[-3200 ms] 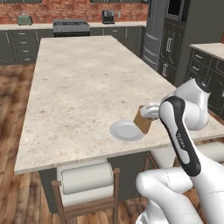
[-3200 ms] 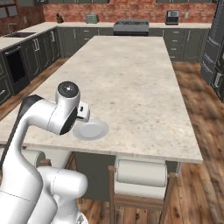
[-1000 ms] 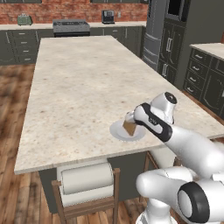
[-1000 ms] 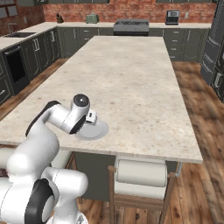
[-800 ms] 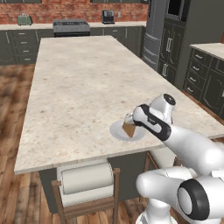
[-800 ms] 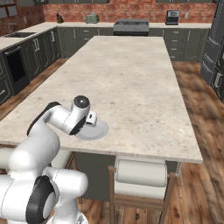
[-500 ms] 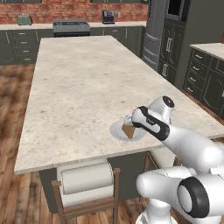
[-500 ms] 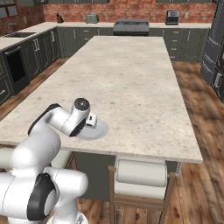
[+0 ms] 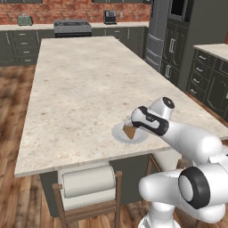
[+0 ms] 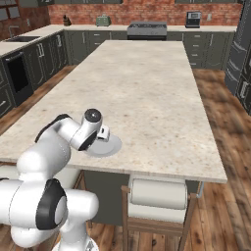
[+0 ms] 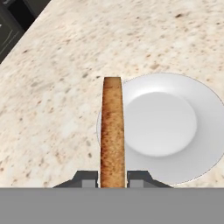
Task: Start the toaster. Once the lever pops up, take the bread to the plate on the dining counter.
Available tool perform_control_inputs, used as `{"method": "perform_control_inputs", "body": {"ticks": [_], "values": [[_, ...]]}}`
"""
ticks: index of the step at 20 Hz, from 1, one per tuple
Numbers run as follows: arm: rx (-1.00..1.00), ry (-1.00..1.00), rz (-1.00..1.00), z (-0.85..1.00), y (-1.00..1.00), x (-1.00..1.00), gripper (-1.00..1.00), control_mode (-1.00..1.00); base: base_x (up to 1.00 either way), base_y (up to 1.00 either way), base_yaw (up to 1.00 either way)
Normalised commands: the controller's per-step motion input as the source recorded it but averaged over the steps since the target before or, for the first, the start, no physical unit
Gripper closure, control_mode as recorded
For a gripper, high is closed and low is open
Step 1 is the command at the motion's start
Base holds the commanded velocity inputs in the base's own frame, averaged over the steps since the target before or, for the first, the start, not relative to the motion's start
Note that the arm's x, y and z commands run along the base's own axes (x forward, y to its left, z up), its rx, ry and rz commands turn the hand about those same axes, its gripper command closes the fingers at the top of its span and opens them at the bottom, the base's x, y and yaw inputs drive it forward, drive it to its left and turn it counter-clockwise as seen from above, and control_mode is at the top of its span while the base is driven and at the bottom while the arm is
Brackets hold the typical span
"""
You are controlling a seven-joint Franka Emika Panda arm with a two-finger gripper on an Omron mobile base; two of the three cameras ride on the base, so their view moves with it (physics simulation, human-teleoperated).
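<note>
The gripper, clamped on the bread, has lowered it edge-on over the white plate's rim on the dining counter; release looks imminent.

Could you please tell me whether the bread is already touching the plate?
Cannot tell. In the hand view the bread stands edge-on between the shut gripper fingertips, over the plate's rim, but no view plainly shows contact or a gap.

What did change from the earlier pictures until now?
The arm came down and carried the bread, still shut in the tool, from above the counter to low over the plate. The plate stayed in place; nothing was released.
</note>
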Motion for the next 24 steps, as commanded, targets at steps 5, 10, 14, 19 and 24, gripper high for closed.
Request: {"method": "perform_control_inputs", "body": {"ticks": [5,10,14,19,24], "values": [[0.00,0.00,0.00,-0.13,0.00,0.10,1.00,-1.00,0.00,0.00,0.00],[0.00,0.00,0.00,-0.14,0.00,0.17,1.00,-1.00,0.00,0.00,0.00],[0.00,0.00,0.00,-0.08,0.00,0.30,1.00,-1.00,0.00,0.00,0.00],[0.00,0.00,0.00,-0.12,0.00,0.33,1.00,-1.00,0.00,0.00,0.00],[0.00,0.00,0.00,-0.17,0.00,0.25,1.00,-1.00,0.00,0.00,0.00]]}}
